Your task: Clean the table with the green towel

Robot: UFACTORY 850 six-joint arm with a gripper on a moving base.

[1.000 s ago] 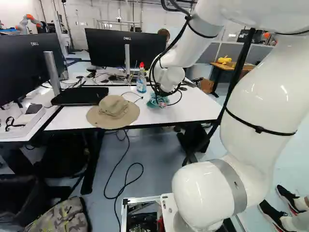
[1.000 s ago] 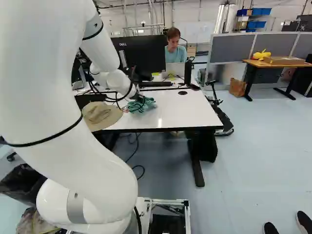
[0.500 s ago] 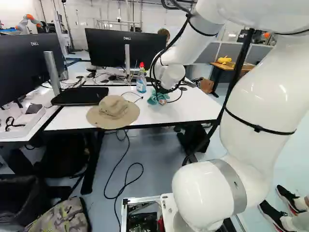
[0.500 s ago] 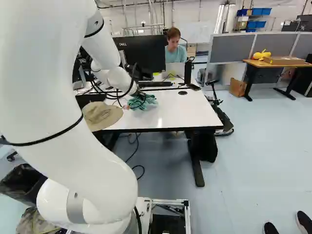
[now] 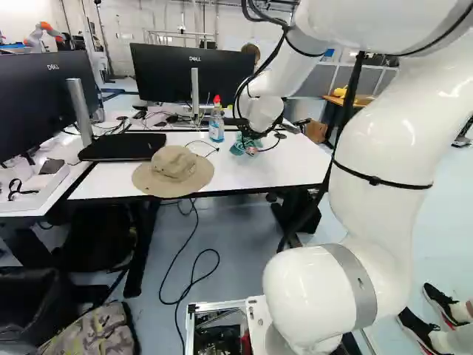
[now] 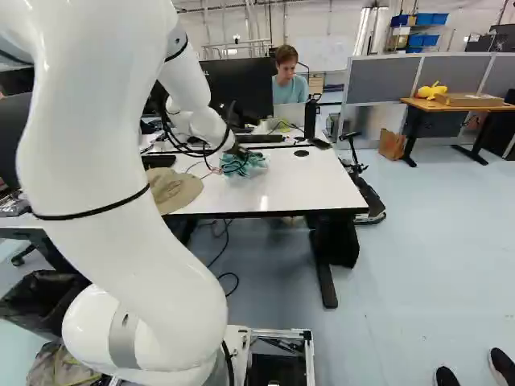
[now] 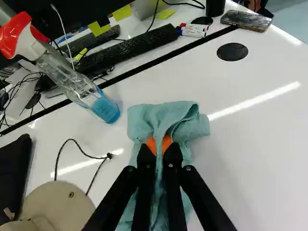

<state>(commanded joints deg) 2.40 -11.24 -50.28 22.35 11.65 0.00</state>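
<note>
In the right base view my gripper [image 6: 237,153] reaches down to the white table [image 6: 306,185], and the green towel [image 6: 245,165] lies bunched at its tip. Seen from the wrist, the gripper [image 7: 160,145] is shut on the towel [image 7: 166,115], with a fold pinched between the orange pads. The cloth spreads over the tabletop ahead of the fingers and beneath them. The left base view shows only a part of the towel [image 5: 238,148], below the wrist.
A spray bottle [image 7: 84,89] stands beside the towel, near a hat [image 5: 174,171] and a loose cable [image 7: 79,147]. Behind are a keyboard [image 7: 127,48], markers [image 7: 192,30], a phone [image 7: 246,20] and a monitor [image 5: 191,74]. A dark tray-like object [image 5: 122,146] lies beyond the hat.
The arm has swung, its upper links shifting left in the left base view and right in the right base view. The towel has moved slightly along the table with the gripper. The base has stayed put.
</note>
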